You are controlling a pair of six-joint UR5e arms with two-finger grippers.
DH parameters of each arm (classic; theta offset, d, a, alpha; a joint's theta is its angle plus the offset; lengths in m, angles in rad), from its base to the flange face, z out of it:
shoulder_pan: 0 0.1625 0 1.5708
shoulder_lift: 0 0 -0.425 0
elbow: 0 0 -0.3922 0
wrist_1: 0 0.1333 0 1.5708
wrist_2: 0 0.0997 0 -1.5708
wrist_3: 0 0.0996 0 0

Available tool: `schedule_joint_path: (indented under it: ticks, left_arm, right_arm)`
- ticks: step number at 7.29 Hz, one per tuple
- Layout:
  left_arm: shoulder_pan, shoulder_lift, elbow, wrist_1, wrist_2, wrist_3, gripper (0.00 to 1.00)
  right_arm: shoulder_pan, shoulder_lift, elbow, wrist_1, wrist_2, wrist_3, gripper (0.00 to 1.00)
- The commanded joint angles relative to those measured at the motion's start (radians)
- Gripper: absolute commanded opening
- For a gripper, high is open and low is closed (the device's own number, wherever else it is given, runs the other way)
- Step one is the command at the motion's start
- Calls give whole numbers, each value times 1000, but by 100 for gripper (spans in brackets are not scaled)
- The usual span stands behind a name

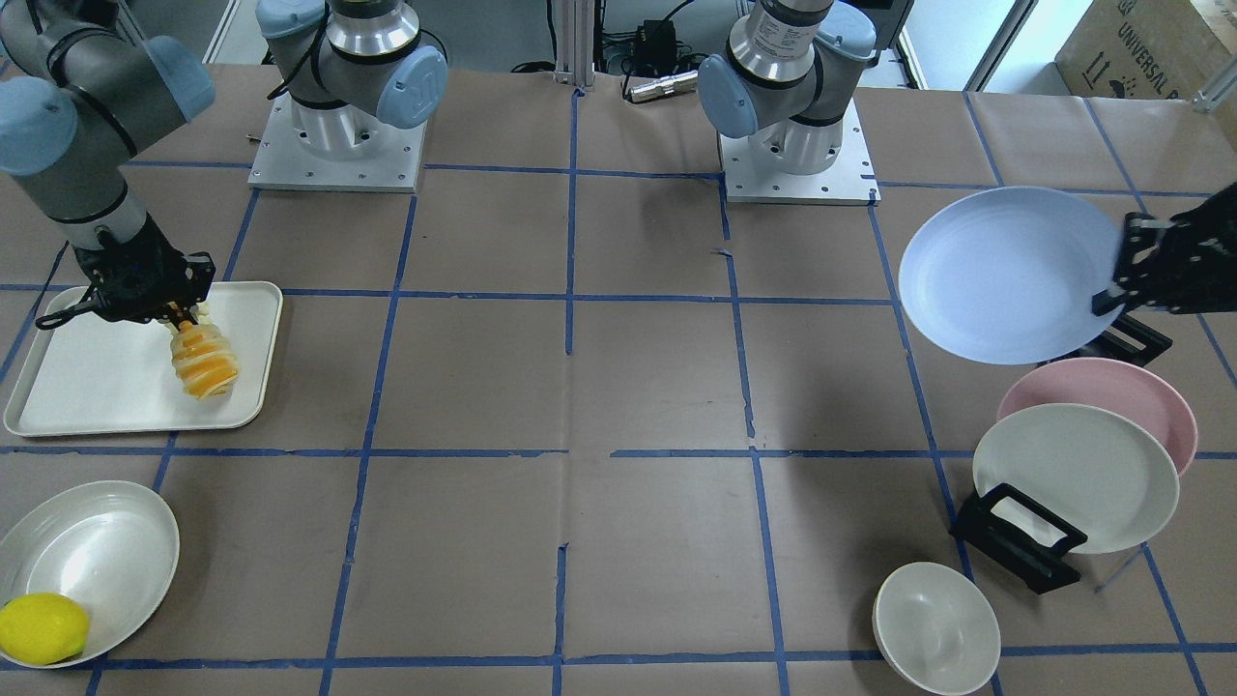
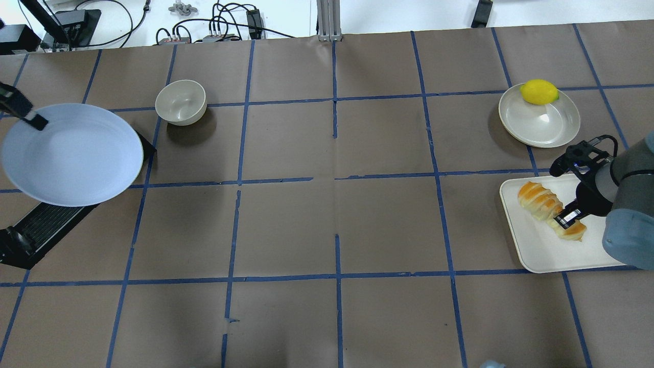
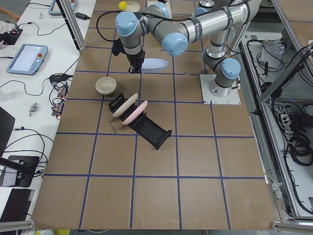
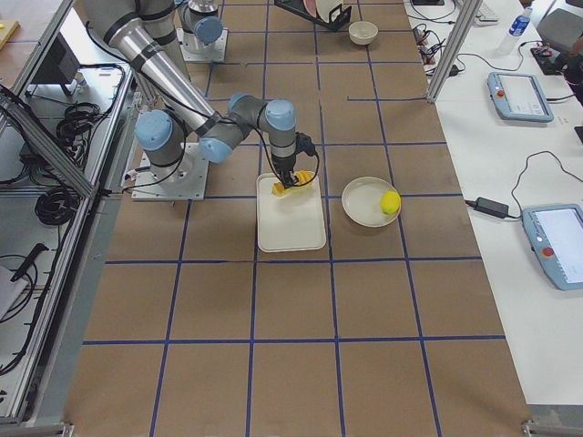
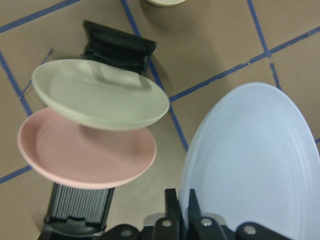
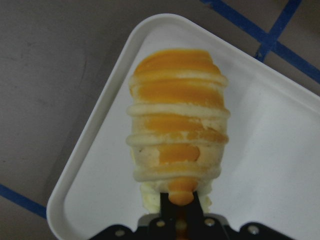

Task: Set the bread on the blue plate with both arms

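The bread [image 1: 205,360], striped orange and cream, is over the white tray [image 1: 87,387]. My right gripper [image 1: 179,314] is shut on one end of it. The wrist view shows the loaf [image 6: 177,125] pointing away from the fingers [image 6: 165,202] above the tray [image 6: 280,150]. I cannot tell if its far end touches the tray. My left gripper [image 1: 1111,290] is shut on the rim of the blue plate [image 1: 1010,275] and holds it tilted in the air above the black rack. The plate also shows in the overhead view [image 2: 71,153] and the left wrist view [image 5: 250,165].
A pink plate [image 1: 1121,387] and a cream plate [image 1: 1073,474] lean in the black rack [image 1: 1015,551]. A small cream bowl [image 1: 935,628] stands beside it. A yellow lemon [image 1: 41,628] lies on a white plate [image 1: 106,551] near the tray.
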Motion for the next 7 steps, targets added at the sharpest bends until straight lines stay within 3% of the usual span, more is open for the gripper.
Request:
schedule_joint_path:
  ticks: [1, 4, 6, 7]
  left_arm:
    - [-211, 6, -122, 133, -3, -212, 6]
    - [-460, -52, -178, 254, -74, -519, 6]
    - [-557, -121, -260, 473, -76, -683, 6]
    - [-589, -149, -296, 574, -76, -752, 7]
  right_arm:
    - [21, -82, -63, 168, -5, 19, 8]
    - [74, -118, -251, 475, 8, 161, 8]
    - [224, -118, -350, 592, -4, 372, 8]
    - [284, -116, -368, 595, -5, 446, 8]
